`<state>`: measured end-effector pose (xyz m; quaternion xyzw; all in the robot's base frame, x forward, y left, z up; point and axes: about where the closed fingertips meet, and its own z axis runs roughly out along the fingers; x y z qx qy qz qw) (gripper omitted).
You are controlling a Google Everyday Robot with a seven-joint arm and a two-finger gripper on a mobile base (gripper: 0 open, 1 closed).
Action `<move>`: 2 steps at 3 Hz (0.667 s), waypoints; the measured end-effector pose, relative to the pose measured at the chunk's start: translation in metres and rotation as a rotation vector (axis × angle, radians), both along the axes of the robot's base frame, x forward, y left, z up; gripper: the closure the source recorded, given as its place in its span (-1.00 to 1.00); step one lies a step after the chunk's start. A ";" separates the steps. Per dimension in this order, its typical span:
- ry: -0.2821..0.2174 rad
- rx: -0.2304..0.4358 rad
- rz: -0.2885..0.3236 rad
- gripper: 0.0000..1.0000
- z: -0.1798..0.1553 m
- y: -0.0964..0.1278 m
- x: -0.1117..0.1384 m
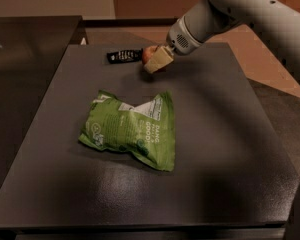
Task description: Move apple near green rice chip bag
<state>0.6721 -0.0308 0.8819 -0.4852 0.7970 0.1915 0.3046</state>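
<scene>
Dark table [230, 134], far end: the hand [157, 63] partly hides the apple [148, 53], gripping it; green rice chip bag [132, 129] lies mid-table.
</scene>
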 end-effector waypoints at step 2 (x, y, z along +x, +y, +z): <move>0.048 0.007 0.171 0.65 -0.007 0.030 -0.053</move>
